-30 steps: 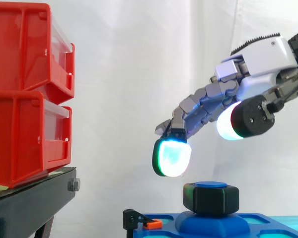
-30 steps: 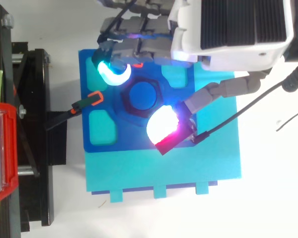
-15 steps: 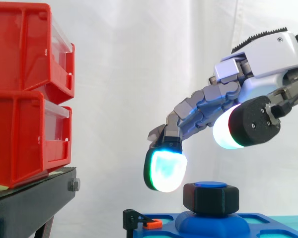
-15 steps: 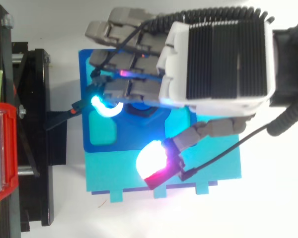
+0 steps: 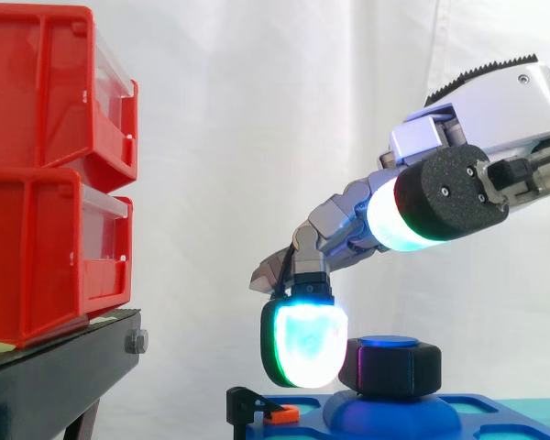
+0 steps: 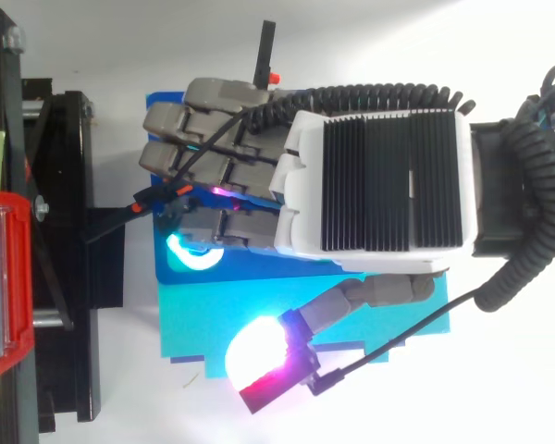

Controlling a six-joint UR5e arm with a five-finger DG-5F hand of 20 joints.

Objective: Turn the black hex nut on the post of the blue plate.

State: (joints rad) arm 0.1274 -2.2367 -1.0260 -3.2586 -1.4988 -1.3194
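The black hex nut point(image 5: 390, 367) sits on the blue post of the blue plate point(image 5: 385, 414). My hand point(image 5: 495, 101) reaches in from the right, above the nut. Its fingers stretch down and to the left, nearly straight. One glowing cyan fingertip point(image 5: 304, 344) hangs close beside the nut's left face; I cannot tell whether it touches. The thumb pad point(image 5: 399, 215) is held high, well clear of the nut. In the top view the hand point(image 6: 388, 185) covers the nut, and the thumb pad point(image 6: 254, 356) glows white and magenta off the plate's point(image 6: 162, 104) front edge. The hand holds nothing.
Two stacked red bins point(image 5: 46, 174) stand on a black stand point(image 5: 55, 376) at the left. The blue plate lies on a cyan board point(image 6: 370, 324). A small black clamp with an orange tip point(image 5: 257, 408) sits at the plate's left edge, another point(image 6: 266, 55) at its far edge.
The hand has swept across the plate toward the bottom of the top view and now hides the nut there. In the side view the cyan fingertip dropped to nut height.
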